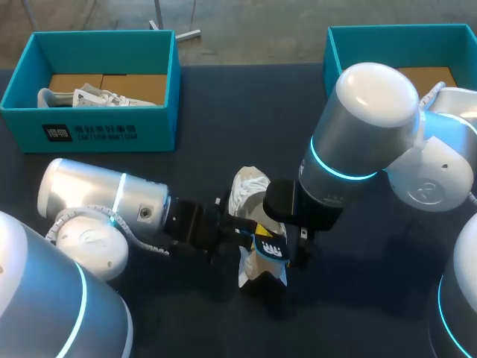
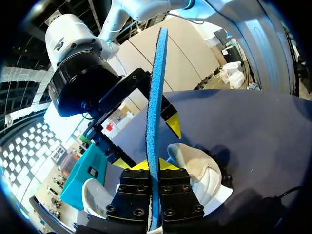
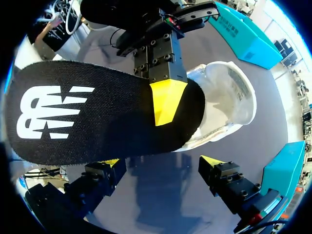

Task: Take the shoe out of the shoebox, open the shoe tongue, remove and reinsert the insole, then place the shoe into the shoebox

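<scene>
The left jaws are clenched on one end of the insole, held edge-up, its long axis running crosswise to them. The shoe lies on the desk just under that gripped end. The right jaws are released and spread, facing the insole's broad black face.

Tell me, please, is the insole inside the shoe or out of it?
Out: the whole insole shows, clamped between the left gripper's jaws, beside the white shoe.
</scene>
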You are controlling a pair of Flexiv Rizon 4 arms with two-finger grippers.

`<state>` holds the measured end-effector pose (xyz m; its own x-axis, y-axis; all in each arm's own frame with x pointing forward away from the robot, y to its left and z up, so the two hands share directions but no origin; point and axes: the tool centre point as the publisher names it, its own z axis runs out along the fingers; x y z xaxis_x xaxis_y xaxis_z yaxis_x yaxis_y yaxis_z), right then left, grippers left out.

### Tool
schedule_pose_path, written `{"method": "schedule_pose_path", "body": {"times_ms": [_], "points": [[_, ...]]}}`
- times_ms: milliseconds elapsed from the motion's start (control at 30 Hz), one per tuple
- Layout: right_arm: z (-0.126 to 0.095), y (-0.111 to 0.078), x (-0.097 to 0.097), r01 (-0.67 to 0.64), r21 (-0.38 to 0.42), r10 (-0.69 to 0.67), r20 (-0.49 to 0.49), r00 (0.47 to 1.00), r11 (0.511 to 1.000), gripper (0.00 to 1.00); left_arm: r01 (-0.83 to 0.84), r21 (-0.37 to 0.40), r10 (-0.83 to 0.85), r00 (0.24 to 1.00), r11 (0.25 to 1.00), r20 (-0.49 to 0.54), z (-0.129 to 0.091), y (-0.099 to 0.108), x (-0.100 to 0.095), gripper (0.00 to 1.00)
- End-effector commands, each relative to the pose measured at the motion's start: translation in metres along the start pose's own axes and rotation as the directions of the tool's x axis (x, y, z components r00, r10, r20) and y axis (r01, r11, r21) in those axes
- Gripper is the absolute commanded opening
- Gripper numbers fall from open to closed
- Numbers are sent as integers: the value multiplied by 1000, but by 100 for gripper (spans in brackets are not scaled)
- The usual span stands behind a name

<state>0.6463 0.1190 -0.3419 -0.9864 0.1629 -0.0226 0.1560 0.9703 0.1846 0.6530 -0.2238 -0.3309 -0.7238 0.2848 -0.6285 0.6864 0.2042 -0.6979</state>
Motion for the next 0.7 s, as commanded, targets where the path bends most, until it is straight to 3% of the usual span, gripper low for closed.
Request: {"method": "schedule_pose_path", "body": {"times_ms": [33,700], "points": [[3,1,1,0,0,0,2,1000,1000,100,-14,-21,14,1000,1000,2,2,2,3,0],[3,1,1,0,0,0,2,1000,1000,100,-48,-145,51,999,988,11,2,33,0,0]]}}
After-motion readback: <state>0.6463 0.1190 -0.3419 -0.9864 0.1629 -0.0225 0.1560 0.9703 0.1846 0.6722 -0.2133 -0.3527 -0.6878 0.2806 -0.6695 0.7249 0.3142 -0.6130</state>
